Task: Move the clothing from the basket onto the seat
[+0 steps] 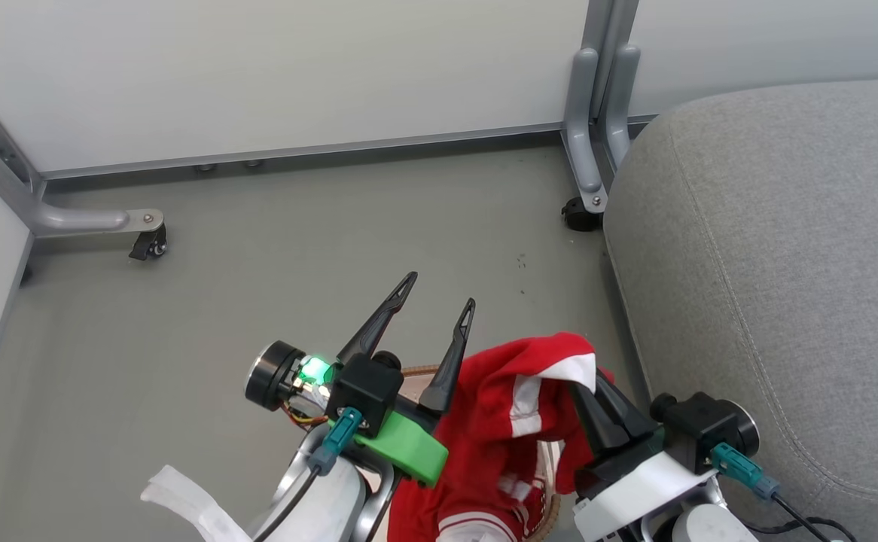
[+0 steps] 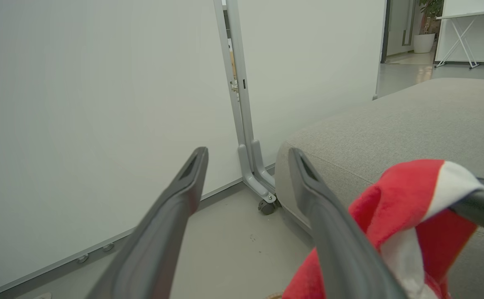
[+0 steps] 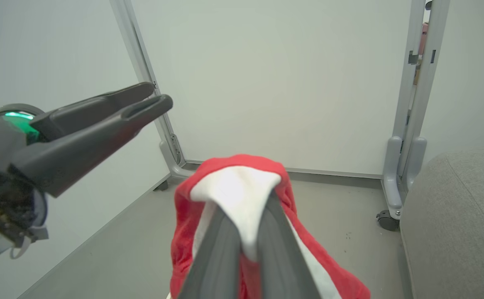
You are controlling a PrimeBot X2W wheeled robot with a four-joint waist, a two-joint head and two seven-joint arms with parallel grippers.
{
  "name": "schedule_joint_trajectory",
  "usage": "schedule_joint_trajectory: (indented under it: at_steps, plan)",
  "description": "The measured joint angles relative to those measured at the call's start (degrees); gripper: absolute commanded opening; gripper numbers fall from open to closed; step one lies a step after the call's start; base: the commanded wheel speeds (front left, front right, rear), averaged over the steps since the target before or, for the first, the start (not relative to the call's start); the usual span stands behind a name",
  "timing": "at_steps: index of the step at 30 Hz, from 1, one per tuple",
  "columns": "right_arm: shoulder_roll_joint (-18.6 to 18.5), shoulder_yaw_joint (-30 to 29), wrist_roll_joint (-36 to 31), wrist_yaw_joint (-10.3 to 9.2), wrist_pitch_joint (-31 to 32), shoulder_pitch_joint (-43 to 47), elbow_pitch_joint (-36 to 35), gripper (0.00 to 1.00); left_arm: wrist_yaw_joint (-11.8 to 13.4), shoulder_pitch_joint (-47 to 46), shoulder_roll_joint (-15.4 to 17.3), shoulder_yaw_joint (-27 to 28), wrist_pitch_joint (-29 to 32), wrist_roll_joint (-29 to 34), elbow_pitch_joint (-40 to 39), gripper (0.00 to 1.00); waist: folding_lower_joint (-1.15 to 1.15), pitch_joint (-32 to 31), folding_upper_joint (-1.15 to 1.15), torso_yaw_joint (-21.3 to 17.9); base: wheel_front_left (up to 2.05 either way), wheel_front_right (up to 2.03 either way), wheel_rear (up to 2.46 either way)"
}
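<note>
A red garment with white trim (image 1: 510, 410) hangs bunched from my right gripper (image 1: 586, 391), whose fingers are shut on its white-edged fold (image 3: 242, 199). More red cloth with white lettering (image 1: 514, 489) trails below it at the bottom edge. My left gripper (image 1: 439, 297) stands open and empty just left of the garment, fingers spread above the floor (image 2: 248, 155). A bit of the basket's brown rim (image 1: 418, 370) peeks out between the two grippers. The grey seat (image 1: 778, 263) fills the right side, close beside the held clothing.
White partition panels on grey castor frames close off the back: one foot (image 1: 100, 222) at the left, another (image 1: 586, 188) against the seat's corner. Grey floor (image 1: 296, 256) lies open ahead. A white strip (image 1: 183, 497) hangs at the lower left.
</note>
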Motion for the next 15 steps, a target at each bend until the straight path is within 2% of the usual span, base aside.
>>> schedule_joint_trajectory:
  at_steps: [13, 15]
  plan:
    - [0.0, -0.5, 0.0, 0.00, 0.0, -0.2, -0.6, 0.00, 0.0, 0.0, 0.0, 0.1, 0.0, -1.3, 0.3, 1.00, 0.00, 1.5, 0.00, -0.5, 0.00, 0.00, 0.00]
    - [0.0, -0.8, 0.0, 0.00, 0.0, -0.6, -0.8, 0.00, -0.6, 0.0, 0.0, 0.4, 0.0, -2.1, 0.2, 1.00, 0.00, 1.8, 0.00, -0.8, 0.00, 0.00, 0.00]
